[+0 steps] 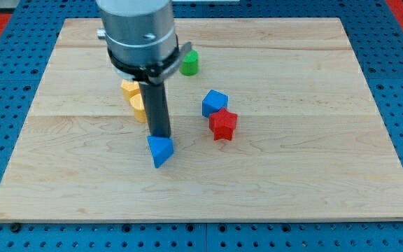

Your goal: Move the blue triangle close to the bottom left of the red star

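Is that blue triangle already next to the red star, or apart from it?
Apart. The blue triangle sits at my tip, bare board separating it from the red star.

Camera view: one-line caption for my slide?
My tip touches the blue triangle from above, left and below the red star on the wooden board.

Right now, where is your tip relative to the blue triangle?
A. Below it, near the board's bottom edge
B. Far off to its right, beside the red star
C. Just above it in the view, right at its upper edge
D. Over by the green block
C. My tip ends right at the upper edge of the blue triangle, which lies to the view's left of and lower than the red star.
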